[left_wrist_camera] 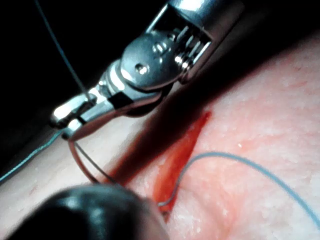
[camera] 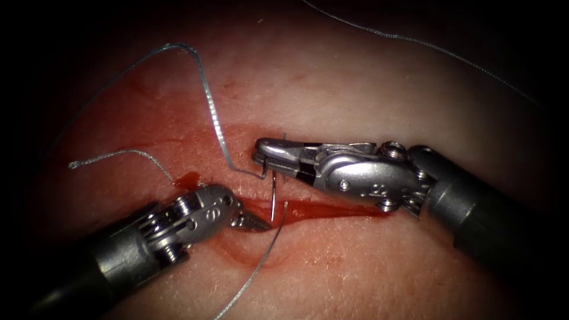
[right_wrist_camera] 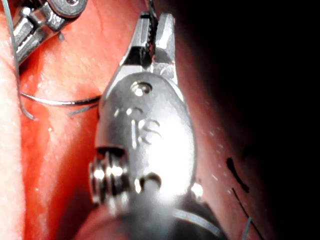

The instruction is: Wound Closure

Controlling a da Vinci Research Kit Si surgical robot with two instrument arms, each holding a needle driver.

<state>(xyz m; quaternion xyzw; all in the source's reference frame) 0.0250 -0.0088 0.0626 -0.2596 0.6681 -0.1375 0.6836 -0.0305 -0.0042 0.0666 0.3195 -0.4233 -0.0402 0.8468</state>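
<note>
Tissue (camera: pixel 355 77), pale pink pork belly with a narrow horizontal cut (camera: pixel 320 210) pooled with red fluid (camera: pixel 332 210), lies under both instruments in our endoscope view. We see the right arm's silver wristed tool (camera: pixel 265 161) reaching in from the right, above the cut, its jaws clamped on the thin curved steel needle (camera: pixel 274 198) close to one end. The needle hangs from those jaws down to the cut, and its lower end meets the red fluid there; we cannot tell whether it has entered the tissue. The grey braided thread (camera: pixel 213 112) runs from the jaws up and to the left in a loose loop, and another strand sweeps from the cut toward the bottom of the endoscope view. The left arm's silver tool (camera: pixel 252 221) sits at the left end of the cut, tip touching the fluid, and we cannot tell what it holds. To handle this well, we judge that the grip on the needle should stay firm and the slack thread clear of both tips.
</note>
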